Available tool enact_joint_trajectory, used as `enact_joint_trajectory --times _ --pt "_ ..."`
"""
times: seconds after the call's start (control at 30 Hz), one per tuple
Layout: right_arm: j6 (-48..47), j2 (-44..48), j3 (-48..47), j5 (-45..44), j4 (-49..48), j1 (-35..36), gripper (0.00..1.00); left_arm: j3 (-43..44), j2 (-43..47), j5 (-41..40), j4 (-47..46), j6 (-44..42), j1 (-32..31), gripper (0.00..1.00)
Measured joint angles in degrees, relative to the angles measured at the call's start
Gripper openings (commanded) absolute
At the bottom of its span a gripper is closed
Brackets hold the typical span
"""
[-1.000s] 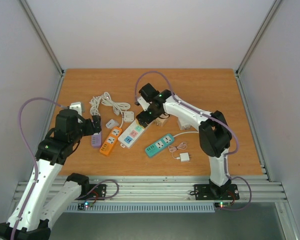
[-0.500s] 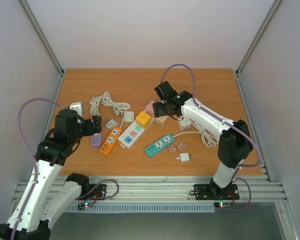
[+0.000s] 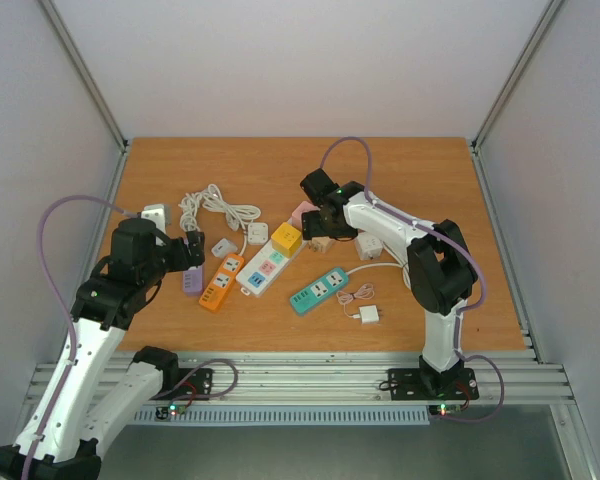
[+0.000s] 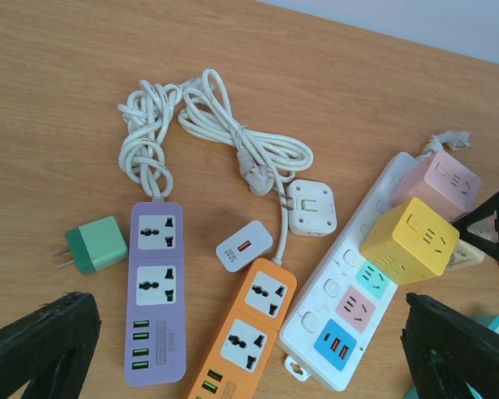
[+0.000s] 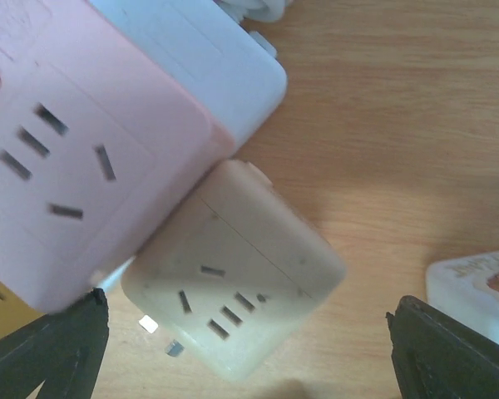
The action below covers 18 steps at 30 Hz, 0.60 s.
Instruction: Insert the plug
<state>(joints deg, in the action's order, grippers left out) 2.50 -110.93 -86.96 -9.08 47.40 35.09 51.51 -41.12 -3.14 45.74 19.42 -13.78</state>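
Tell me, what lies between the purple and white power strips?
The orange power strip and a small white charger, clearest in the left wrist view.

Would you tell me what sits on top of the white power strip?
A yellow cube adapter sits on the white strip; whatever sockets lie under it are hidden.

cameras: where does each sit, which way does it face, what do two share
Top external: above and behind the bases, looking down on the table; both arms show.
Left wrist: on the wrist, facing down at strips and yellow cube; own fingers at bottom corners.
Right wrist: close over pink cube and beige cube; own fingers show.
Shared: both wrist views catch the pink cube.
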Motion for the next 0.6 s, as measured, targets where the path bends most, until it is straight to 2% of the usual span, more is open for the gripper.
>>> enact_joint_trajectory --times 0.3,0.6 --pt "-2.8 -3.8 -2.3 3.4 -0.8 -1.1 0.92 0.0 -0.2 0.0 -0.1 0.0 0.0 1.00" --pt "-4.0 -4.3 0.3 -2.8 -0.9 -1.1 0.89 0.0 -0.6 0.0 -0.1 0.0 0.0 0.99"
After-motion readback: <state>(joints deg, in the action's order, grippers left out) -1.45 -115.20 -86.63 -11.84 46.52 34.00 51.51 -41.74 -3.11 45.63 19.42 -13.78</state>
